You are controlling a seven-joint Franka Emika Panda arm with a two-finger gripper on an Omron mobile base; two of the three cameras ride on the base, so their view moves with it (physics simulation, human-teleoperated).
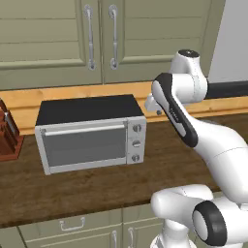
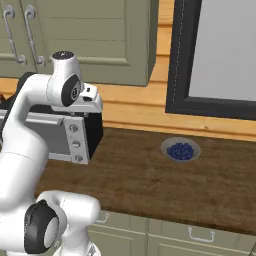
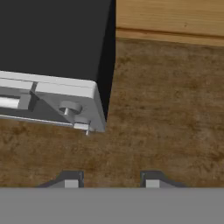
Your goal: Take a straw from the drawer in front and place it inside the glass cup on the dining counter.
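Overhead, gripper [image 3: 108,183] above dark wood table [image 3: 166,113], jaws parted and empty, toaster oven [image 1: 89,133] just beside, bowl of blueberries [image 2: 181,150] well apart

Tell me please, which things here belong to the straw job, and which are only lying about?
Job:
- gripper, open and empty
- closed drawer under the counter, possibly the one needed

Lying about:
- toaster oven
- knife block
- bowl of blueberries
- cupboard doors
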